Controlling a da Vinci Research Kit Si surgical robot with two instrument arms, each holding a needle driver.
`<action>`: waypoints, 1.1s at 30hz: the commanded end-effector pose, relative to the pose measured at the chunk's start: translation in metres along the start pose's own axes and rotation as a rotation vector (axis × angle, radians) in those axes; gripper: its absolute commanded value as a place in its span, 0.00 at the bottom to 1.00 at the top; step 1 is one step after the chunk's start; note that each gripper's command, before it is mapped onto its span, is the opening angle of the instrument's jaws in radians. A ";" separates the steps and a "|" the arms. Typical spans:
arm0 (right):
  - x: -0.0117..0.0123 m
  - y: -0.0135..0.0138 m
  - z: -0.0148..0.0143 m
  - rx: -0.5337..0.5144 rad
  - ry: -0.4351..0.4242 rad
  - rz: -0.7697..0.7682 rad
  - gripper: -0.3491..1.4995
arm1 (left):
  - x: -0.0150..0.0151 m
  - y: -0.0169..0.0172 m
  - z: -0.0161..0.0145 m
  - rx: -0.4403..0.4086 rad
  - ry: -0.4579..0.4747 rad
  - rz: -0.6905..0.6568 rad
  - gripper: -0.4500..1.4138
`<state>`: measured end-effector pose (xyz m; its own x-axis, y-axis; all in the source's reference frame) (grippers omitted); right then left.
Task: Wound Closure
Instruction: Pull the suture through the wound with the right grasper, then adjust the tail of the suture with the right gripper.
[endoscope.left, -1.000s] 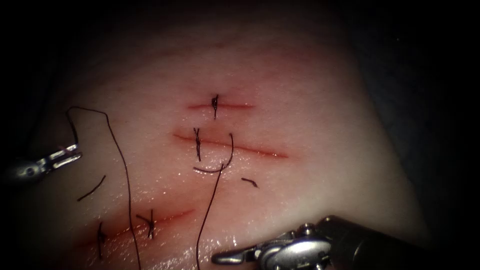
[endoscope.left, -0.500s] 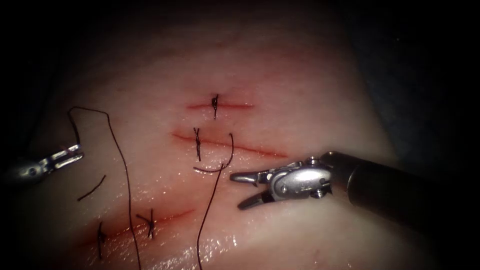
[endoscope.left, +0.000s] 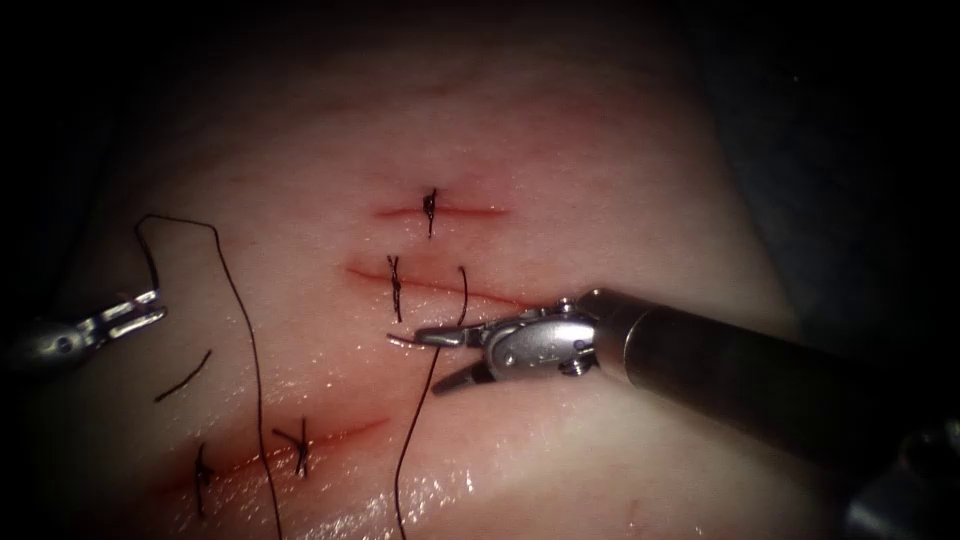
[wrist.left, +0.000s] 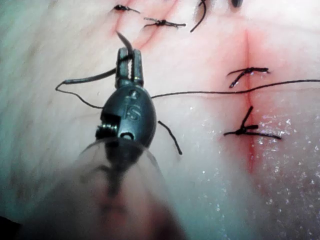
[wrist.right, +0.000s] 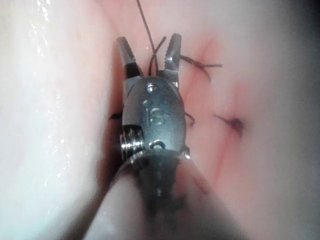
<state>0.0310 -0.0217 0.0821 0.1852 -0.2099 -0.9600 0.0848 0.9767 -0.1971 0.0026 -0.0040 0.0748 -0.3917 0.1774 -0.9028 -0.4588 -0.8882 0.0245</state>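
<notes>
A curved piece of thread lies across the middle cut (endoscope.left: 520, 297) of the tissue (endoscope.left: 620, 200), its arc bending left below the cut; whether any of it is in the tissue I cannot tell. My right tool (endoscope.left: 432, 360) is open, its jaws standing either side of the thread by the middle cut and holding nothing. In the right wrist view the right tool (wrist.right: 149, 50) shows the same gap. Dark thread (endoscope.left: 412, 440) runs down from the curved piece. Left of the cuts, my left tool (endoscope.left: 132, 313) is shut on the curved needle, as the left wrist view of the left tool (wrist.left: 129, 61) confirms.
A knotted stitch (endoscope.left: 395, 288) closes the middle cut's left part. The upper cut (endoscope.left: 470, 211) carries one stitch (endoscope.left: 430, 207). The lower-left cut (endoscope.left: 340, 433) has two stitches and red fluid. A loose cut thread end (endoscope.left: 184, 376) lies near the left tool.
The right tool came up and left from the bottom edge to the thread by the middle cut, and its open jaws came around it. The left tool, needle and thread stayed put.
</notes>
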 end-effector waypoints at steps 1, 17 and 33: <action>-0.0004 0.0002 0.0006 0.034 -0.007 -0.004 0.61 | -0.0004 0.0000 0.0007 0.000 0.001 0.001 0.00; 0.0070 -0.0031 -0.0015 0.136 0.110 -0.031 0.00 | -0.0004 0.0001 0.0009 -0.001 0.004 0.001 0.00; 0.0132 -0.0060 -0.0015 0.166 0.144 0.014 0.67 | -0.0005 0.0009 0.0025 -0.021 0.005 -0.006 0.00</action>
<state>0.0307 -0.0305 0.0697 0.0500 -0.1672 -0.9847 0.2337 0.9605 -0.1513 0.0004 -0.0042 0.0759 -0.3843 0.1799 -0.9055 -0.4416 -0.8972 0.0092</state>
